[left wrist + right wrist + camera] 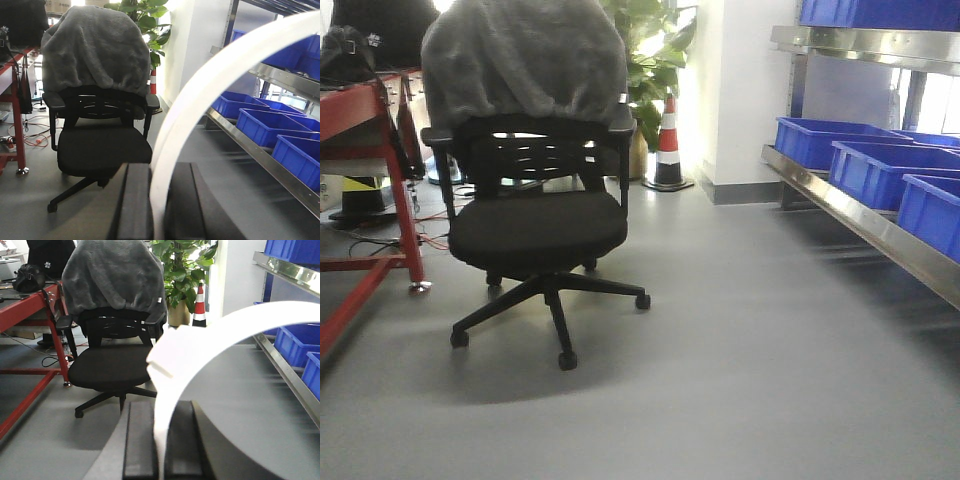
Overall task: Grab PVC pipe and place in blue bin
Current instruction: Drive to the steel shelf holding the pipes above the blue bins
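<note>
PVC pipe (210, 75) bowed in our grip — blue bins (825, 140) wait on the right shelf (860, 215)
Our left gripper (160, 170) and right gripper (160, 410) each pinch it narrow; we judge it light, slick and springy, so firm holds near both ends suit.

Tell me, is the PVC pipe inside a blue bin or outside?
Outside: the PVC pipe is gripped in the left claw and the right claw, apart from the blue bins on the shelf.

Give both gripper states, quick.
Left gripper: shut on a curved white PVC pipe.
Right gripper: shut on a curved white PVC pipe.
</note>
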### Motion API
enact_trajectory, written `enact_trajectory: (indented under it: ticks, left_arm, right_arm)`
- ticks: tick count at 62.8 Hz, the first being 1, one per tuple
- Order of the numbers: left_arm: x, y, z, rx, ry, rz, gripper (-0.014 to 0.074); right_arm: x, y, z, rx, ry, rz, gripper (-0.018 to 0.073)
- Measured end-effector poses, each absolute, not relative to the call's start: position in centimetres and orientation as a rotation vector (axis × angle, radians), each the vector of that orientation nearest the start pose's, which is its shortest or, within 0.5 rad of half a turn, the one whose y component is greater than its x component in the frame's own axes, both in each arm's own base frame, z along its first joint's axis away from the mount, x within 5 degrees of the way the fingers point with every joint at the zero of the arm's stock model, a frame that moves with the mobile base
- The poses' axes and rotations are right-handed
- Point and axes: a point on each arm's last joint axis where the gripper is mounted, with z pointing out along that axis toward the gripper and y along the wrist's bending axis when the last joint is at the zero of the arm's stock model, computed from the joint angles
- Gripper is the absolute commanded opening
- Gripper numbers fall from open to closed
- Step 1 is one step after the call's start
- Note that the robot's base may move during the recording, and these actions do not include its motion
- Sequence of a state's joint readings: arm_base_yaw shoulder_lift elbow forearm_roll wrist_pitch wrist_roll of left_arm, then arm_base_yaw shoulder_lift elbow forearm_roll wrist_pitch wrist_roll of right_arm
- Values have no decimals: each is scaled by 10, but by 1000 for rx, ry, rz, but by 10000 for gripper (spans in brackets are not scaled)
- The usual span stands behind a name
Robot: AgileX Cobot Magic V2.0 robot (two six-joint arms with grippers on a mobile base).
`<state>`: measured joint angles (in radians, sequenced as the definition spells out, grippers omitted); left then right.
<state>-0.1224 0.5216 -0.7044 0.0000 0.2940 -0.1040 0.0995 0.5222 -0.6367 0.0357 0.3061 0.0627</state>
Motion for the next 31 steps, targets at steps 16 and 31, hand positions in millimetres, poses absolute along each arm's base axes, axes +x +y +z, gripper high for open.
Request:
enact_trajectory:
  ticks: [16, 31]
  left_arm:
    - [100, -12, 383, 15, 1597, -176, -111]
    - [100, -12, 383, 15, 1597, -176, -111]
  right_arm:
    - [106, 12, 360, -12, 1677, 156, -169]
    - [106, 12, 360, -12, 1677, 156, -169]
